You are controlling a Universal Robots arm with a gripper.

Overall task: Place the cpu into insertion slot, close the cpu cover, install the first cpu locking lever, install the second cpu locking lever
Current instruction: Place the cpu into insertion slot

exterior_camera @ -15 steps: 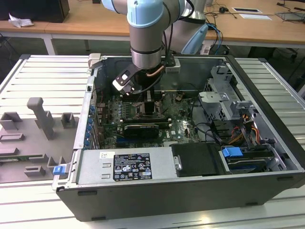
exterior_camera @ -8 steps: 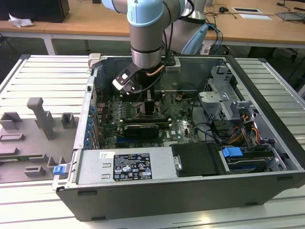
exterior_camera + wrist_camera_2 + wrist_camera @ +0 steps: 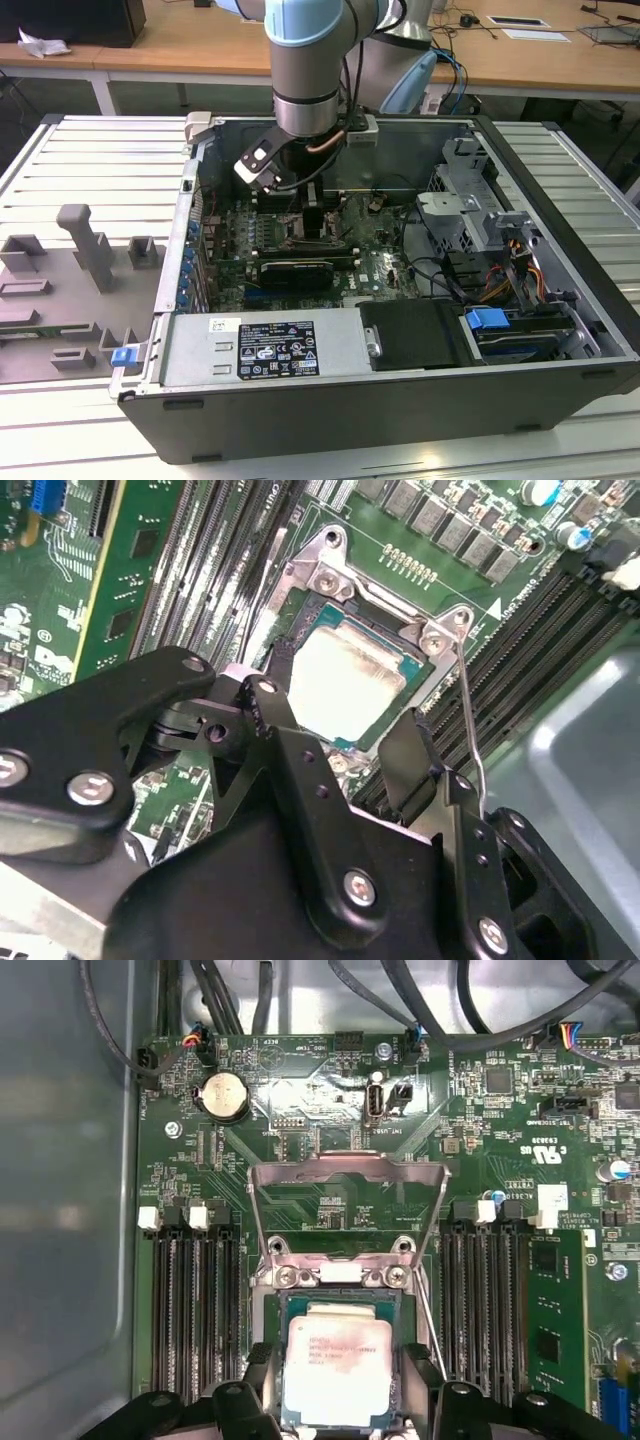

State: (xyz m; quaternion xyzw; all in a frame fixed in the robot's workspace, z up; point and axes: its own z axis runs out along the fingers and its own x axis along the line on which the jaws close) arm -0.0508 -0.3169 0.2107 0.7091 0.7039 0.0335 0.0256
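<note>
The cpu (image 3: 338,1365) (image 3: 345,680), a square chip with a pale silver top, lies flat inside the insertion slot (image 3: 340,1273) (image 3: 330,575) on the green motherboard. Its cover (image 3: 345,1170), a thin metal frame, stands swung up and open behind the socket. My gripper (image 3: 338,1372) (image 3: 340,730) (image 3: 318,225) hangs low over the socket. Its black fingers (image 3: 258,1365) straddle the chip with a narrow dark gap on each side, so it is open. A thin wire locking lever (image 3: 470,730) (image 3: 425,1315) stands raised beside the socket.
Long black memory slots (image 3: 195,1300) (image 3: 480,1300) flank the socket. In the exterior view the open case holds a labelled power supply (image 3: 270,350) in front, a drive cage (image 3: 470,200) and cables on that view's right, and a grey fixture (image 3: 70,270) outside it.
</note>
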